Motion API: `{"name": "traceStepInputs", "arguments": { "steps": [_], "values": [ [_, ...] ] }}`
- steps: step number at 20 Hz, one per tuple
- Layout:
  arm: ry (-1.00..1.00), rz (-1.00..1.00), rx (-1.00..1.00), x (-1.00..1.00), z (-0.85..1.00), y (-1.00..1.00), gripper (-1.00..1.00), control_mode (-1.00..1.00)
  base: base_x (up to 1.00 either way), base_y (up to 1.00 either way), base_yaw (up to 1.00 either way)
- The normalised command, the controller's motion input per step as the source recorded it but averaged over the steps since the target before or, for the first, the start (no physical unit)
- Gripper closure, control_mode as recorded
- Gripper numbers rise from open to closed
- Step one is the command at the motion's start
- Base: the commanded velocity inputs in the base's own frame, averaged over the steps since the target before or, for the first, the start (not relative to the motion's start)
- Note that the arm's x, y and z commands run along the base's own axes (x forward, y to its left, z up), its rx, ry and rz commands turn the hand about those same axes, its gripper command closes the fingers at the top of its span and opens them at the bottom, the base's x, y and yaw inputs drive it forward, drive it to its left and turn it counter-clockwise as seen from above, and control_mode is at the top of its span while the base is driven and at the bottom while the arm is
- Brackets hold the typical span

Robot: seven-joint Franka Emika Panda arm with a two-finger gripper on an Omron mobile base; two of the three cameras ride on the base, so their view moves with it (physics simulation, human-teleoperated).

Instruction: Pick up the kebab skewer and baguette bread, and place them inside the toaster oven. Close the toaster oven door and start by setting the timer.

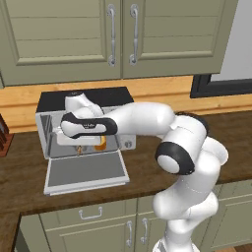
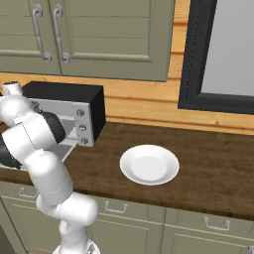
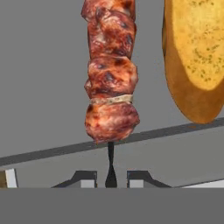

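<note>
Currently: claw (image 3: 110, 178) clenched on kebab skewer (image 3: 111, 74) stick, reached inside toaster oven (image 1: 84, 123) | baguette bread (image 3: 194, 57) already seen inside, just beside skewer ahead of claw | left: skewer release, toaster oven door (image 1: 84, 172) below claw to be shut, timer set.

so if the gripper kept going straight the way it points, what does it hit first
Probably the toaster oven's floor, just beneath the kebab skewer, whose stick the gripper is shut on, though depth is unclear.

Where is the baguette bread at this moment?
The baguette bread is inside the toaster oven, at upper right of the hand view, just right of the kebab skewer.
</note>
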Motion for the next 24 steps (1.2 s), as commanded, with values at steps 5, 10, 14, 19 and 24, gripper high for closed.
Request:
{"name": "traceStepInputs", "arguments": {
  "steps": [5,10,14,19,24],
  "values": [
    [-0.03,0.0,0.0,0.39,-0.13,0.27,1.0,-1.0,0.0,0.0,0.0],
    [0.0,0.0,0.0,0.36,0.0,0.14,1.0,-1.0,0.0,0.0,0.0],
    [0.0,0.0,0.0,0.33,-0.22,0.14,1.0,-1.0,0.0,0.0,0.0],
    [0.0,0.0,0.0,0.19,-0.33,0.1,-1.0,-1.0,0.0,0.0,0.0],
    [0.0,0.0,0.0,0.08,-0.2,0.01,-1.0,-1.0,0.0,0.0,0.0]
  ]
}}
